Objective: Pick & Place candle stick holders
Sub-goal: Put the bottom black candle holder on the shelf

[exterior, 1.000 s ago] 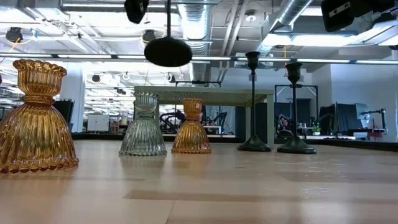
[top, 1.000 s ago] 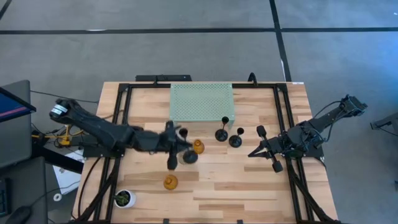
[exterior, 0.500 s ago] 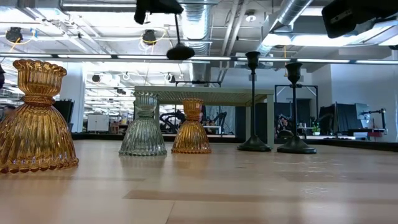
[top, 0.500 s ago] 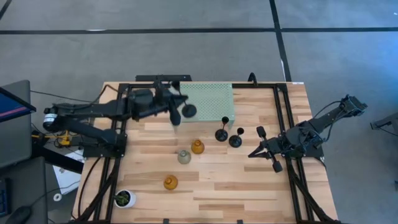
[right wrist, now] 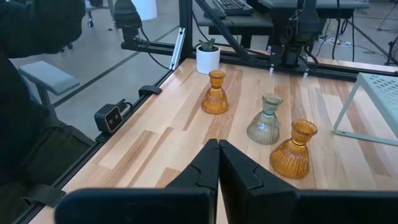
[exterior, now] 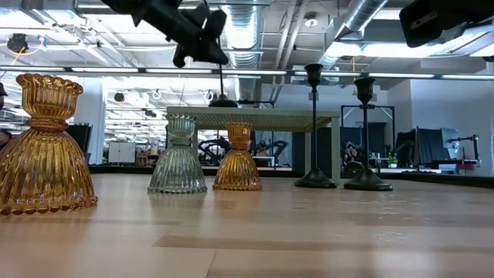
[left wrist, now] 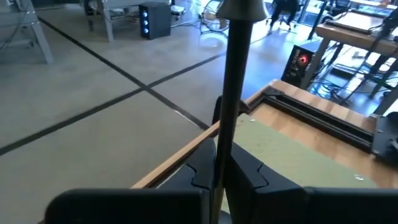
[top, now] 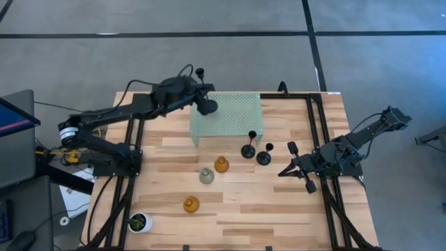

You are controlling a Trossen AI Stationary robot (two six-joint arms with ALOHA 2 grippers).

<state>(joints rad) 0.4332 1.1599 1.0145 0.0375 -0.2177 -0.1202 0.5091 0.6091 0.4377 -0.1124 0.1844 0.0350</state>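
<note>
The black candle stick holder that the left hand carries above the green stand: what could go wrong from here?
1. The left hand grips the black candle stick holder only by its thin stem, so it may swing or slip as it is set down.
2. It hangs near the corner of the pale green perforated stand; the base could land partly off the edge and tip over.

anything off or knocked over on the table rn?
Nothing spilled or toppled. The black holder in the left gripper is carried about upright, base over the green stand. The other two black holders, both amber holders and the grey holder stand upright.
</note>
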